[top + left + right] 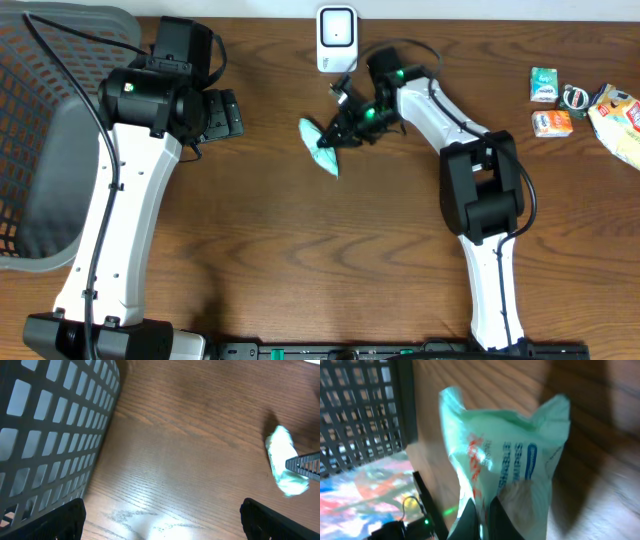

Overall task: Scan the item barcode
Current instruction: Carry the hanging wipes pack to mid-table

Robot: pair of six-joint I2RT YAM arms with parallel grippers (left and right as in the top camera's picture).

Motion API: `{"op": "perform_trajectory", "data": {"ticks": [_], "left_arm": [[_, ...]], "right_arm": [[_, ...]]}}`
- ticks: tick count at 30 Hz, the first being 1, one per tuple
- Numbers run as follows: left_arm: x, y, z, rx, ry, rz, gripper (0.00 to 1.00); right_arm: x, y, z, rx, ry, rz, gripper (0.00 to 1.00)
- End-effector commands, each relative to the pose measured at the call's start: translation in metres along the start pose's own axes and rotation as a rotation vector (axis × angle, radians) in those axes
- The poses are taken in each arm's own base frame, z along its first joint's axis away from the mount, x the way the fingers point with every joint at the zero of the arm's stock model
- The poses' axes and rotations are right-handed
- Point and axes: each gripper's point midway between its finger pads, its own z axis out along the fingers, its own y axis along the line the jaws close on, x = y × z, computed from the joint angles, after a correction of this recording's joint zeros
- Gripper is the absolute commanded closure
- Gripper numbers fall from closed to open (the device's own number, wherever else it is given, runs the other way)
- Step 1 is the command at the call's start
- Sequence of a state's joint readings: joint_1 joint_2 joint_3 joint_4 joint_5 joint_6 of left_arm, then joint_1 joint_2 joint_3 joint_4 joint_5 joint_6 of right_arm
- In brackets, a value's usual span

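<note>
The item is a pale green plastic packet (322,147) with blue and red print, held near the middle back of the table. My right gripper (340,130) is shut on the middle of it; in the right wrist view the packet (512,460) fills the frame and the two fingers (485,522) pinch its middle. A white barcode scanner (337,40) stands at the back edge, just beyond the packet. My left gripper (160,520) is open over bare wood, with the packet (284,462) far to its right. No barcode is visible on the packet.
A grey mesh basket (45,130) takes up the left side of the table. Several small packets and snacks (585,105) lie at the back right. The left arm (140,150) stands between basket and packet.
</note>
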State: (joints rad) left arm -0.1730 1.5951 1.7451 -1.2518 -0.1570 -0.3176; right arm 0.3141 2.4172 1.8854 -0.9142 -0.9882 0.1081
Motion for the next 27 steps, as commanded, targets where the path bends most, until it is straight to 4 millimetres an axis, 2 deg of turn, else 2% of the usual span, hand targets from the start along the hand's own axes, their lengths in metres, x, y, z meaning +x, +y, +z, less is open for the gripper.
{"op": "perform_trajectory", "data": {"ticks": [1, 5, 8, 12, 16, 20, 23, 27], "left_arm": [[0.000, 0.003, 0.000, -0.013, -0.002, -0.010, 0.02], [0.000, 0.003, 0.000, -0.013, -0.002, -0.010, 0.02], [0.000, 0.003, 0.000, -0.013, -0.002, -0.010, 0.02], [0.000, 0.003, 0.000, -0.013, -0.002, -0.010, 0.02], [0.000, 0.003, 0.000, -0.013, -0.002, -0.010, 0.02], [0.000, 0.003, 0.000, -0.013, -0.002, -0.010, 0.02], [0.000, 0.003, 0.000, -0.013, -0.002, -0.010, 0.02], [0.000, 0.003, 0.000, -0.013, -0.002, -0.010, 0.02]], "right_arm": [[0.000, -0.010, -0.014, -0.020, -0.022, 0.018, 0.99], [-0.005, -0.045, -0.039, 0.136, -0.069, 0.080, 0.99], [-0.007, -0.061, -0.061, 0.222, -0.105, 0.113, 0.98], [-0.009, -0.068, -0.087, 0.270, -0.147, 0.134, 0.93], [-0.009, -0.067, -0.103, 0.269, -0.172, 0.145, 0.96], [-0.007, -0.063, -0.103, 0.279, -0.163, 0.138, 0.95], [-0.004, -0.068, -0.096, 0.351, -0.144, 0.128, 0.80], [-0.004, -0.070, -0.089, 0.469, -0.134, 0.108, 0.77]]}}
